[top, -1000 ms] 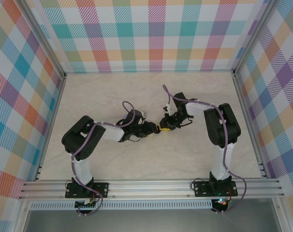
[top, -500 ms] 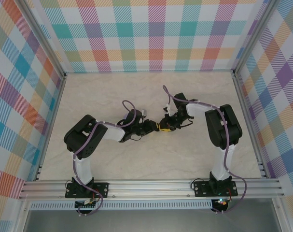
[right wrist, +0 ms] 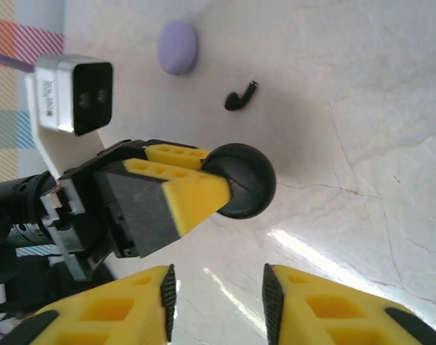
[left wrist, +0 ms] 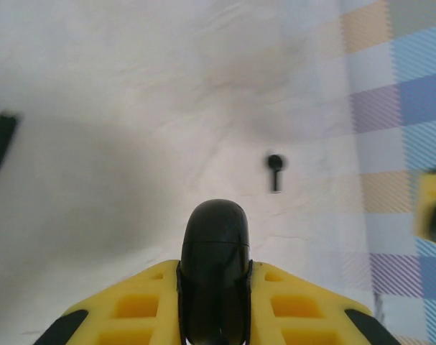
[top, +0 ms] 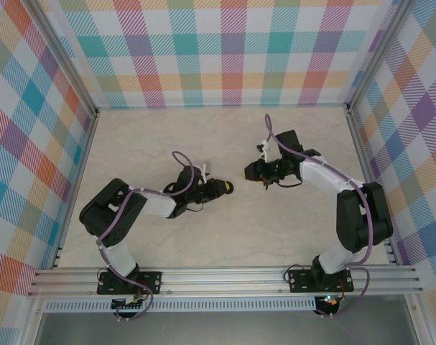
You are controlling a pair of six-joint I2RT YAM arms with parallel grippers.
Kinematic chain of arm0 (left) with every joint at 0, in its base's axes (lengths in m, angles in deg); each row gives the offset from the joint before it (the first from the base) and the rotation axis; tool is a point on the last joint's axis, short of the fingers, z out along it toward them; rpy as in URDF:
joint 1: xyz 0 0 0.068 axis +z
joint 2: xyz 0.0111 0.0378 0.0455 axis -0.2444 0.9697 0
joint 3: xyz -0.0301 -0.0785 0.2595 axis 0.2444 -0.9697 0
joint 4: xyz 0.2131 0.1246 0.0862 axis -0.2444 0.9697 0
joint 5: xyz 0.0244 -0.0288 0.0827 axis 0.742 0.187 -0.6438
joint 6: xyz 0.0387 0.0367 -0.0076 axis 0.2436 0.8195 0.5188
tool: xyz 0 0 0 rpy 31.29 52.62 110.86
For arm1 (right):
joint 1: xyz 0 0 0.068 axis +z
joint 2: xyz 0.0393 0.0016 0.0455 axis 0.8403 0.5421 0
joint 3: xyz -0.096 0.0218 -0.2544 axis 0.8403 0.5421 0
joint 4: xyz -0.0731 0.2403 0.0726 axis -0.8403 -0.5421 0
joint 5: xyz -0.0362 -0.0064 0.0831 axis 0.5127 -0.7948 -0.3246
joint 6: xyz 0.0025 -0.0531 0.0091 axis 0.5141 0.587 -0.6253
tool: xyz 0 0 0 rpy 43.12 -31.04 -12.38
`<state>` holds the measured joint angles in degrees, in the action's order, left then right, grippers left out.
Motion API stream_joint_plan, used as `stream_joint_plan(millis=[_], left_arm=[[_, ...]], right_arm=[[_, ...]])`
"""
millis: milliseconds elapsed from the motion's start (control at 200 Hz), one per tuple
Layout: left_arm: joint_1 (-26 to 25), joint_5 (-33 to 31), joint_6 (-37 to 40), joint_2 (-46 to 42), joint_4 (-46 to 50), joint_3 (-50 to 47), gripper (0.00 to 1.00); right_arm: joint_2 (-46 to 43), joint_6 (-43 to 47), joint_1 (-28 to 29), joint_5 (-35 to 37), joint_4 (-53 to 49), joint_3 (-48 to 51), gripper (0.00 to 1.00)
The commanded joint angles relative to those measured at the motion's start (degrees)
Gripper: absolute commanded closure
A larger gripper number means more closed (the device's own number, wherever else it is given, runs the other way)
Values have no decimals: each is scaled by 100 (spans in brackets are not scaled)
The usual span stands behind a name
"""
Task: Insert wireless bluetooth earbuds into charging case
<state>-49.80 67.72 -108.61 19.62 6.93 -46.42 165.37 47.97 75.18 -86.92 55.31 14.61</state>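
Left wrist view: clamped shut with the left gripper on a black charging case, yellow fingers pressed against both flanks, rounded end poking out past the tips. Ahead and slightly right of that, flat on the tabletop and well clear of the case: one black earbud, bud end away, stem pointing back toward the camera. Further right, a strip of pastel plaid wall; at the left edge, a dark blur, not identifiable.

From the right wrist: right gripper with jaws apart, gripping nothing, poised above bare tabletop. Faces the left gripper and the case in it across a clear gap. Past the case, a second earbud lying loose, then a lilac disc further off, the two apart from each other. Left side of that view blocked by the left arm's white wrist camera and black body.

From the top external camera: both grippers near the middle of a pale, marbled tabletop, tips turned toward each other, not touching. Boxed in on three sides with plaid panels of pink, teal, orange and purple. Along the near edge, an aluminium rail, with the arm bases bolted to it.
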Motion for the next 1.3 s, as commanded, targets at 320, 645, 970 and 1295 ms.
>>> stream_joint_plan(millis=[320,645,970,1295], left_arm=[[77,984,1100,-2108,-665,61,90],[16,1291,1137,-2363,-614,215,90],[-53,1284,1172,-2408,-569,325,91],[-87,1238,1168,-2387,-586,336,91]], right_arm=[[-1376,-196,-253,-1644,1613,568,45],[-1492,-189,-159,-2282,1772,431,43],[-1320,-73,157,-2357,1728,223,49],[-1219,-48,339,-2430,1764,114,55]])
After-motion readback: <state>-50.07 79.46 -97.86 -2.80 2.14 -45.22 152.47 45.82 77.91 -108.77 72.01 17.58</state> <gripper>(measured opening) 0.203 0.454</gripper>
